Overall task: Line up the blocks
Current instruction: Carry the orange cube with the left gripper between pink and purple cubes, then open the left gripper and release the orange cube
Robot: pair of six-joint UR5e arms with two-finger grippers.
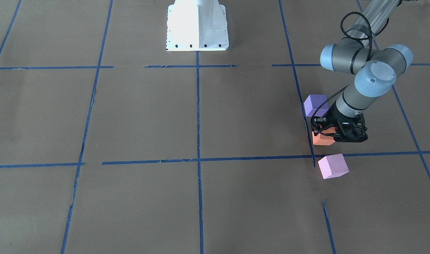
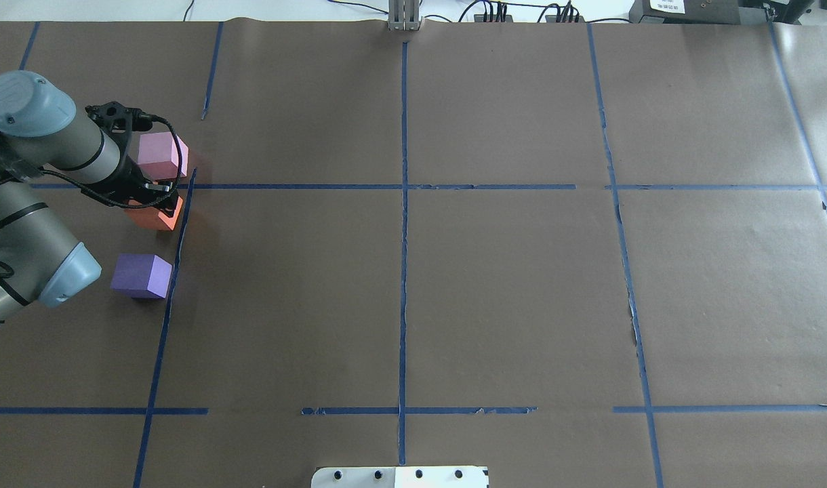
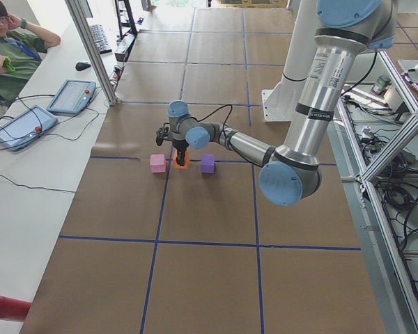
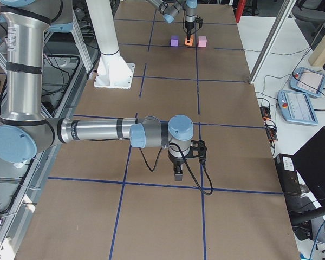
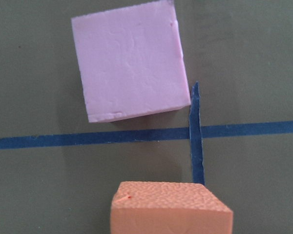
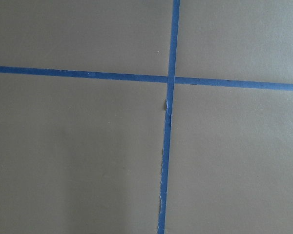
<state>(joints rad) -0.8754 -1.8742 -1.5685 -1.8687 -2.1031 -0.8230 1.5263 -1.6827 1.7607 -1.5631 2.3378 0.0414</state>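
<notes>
The row looks nearly done. Three blocks sit on the tabletop [image 1: 236, 116] beside a blue tape line [image 1: 308, 130]: purple [image 1: 315, 105], orange [image 1: 321, 140] between the others, and pink [image 1: 333, 166]. They are near one another but not touching, and pink is turned slightly askew. What seems left is settling orange and perhaps squaring pink.

The left pincer [image 1: 333, 135] is down over orange, straddling it from above. Its fingertips are hidden behind its own body (the wrist view shows only orange's top and pink beyond it), so I cannot tell whether it clamps the block or stands apart from it. The right pincer [image 4: 177, 174] hangs high over bare tabletop, well apart from the blocks, and I cannot tell its opening either.
</notes>
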